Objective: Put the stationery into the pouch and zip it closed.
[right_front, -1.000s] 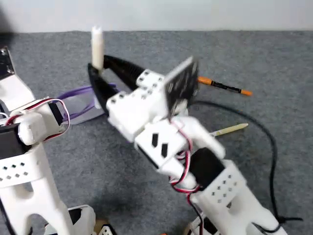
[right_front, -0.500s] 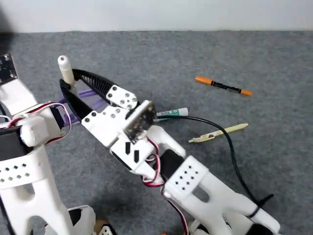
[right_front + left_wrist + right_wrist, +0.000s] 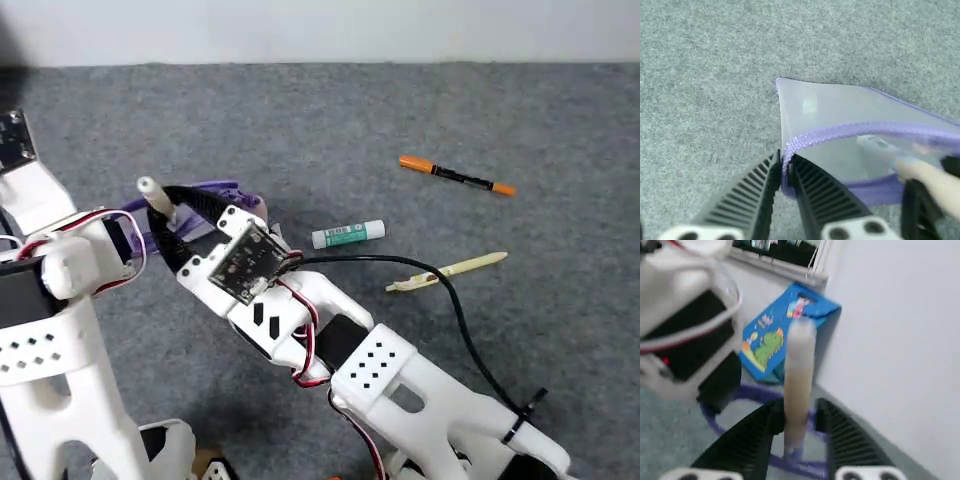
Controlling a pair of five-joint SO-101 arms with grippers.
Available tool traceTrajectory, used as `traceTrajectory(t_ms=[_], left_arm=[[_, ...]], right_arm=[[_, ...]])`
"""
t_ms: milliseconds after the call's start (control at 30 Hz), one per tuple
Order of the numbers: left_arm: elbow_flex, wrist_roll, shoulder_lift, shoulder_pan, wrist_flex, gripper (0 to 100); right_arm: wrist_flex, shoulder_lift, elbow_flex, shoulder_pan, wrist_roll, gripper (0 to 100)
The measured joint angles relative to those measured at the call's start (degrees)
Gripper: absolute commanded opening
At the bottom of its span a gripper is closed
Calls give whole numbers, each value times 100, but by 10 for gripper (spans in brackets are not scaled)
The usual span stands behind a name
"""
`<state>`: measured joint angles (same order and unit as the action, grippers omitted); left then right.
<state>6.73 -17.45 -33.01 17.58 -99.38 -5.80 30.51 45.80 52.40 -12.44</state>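
Left wrist view: left claw point(image 3: 785, 164) pinches the zipper rim of the pouch point(image 3: 840, 115), which rests on the carpet point(image 3: 700, 60). Right claw point(image 3: 797, 412) grips a cream stick point(image 3: 799, 370) at the pouch mouth. Judged step: insertion. Next move calls for lowering the stick into the opening, then releasing it.

Home room: grey carpet point(image 3: 300, 110), dinosaur bag point(image 3: 777, 337)
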Motion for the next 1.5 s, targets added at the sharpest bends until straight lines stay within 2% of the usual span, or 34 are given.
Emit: traceTrajectory(t_ms=[200, 300, 567, 767, 933, 1100, 1367, 1500], left_arm=[[0, 0, 0, 9, 0, 12], [0, 0, 0, -9, 0, 12], [-35, 0, 0, -9, 0, 12], [-35, 0, 0, -9, 0, 12], [-35, 0, 0, -9, 0, 12], [-35, 0, 0, -9, 0, 12], [-35, 0, 0, -9, 0, 12], [-35, 0, 0, -9, 0, 12]], right_arm=[[1125, 475, -79, -9, 325, 234], [1670, 862, -141, -273, 598, 232], [3666, 1468, -141, -2171, 2145, 83], [5477, 1266, -141, -3341, 2681, 118], [6418, 475, -343, -4299, 3235, 169], [7235, -765, -1213, -5090, 3842, 173], [7323, -3103, -2945, -5873, 4545, 173], [7323, -4220, -3675, -6119, 4642, 173]])
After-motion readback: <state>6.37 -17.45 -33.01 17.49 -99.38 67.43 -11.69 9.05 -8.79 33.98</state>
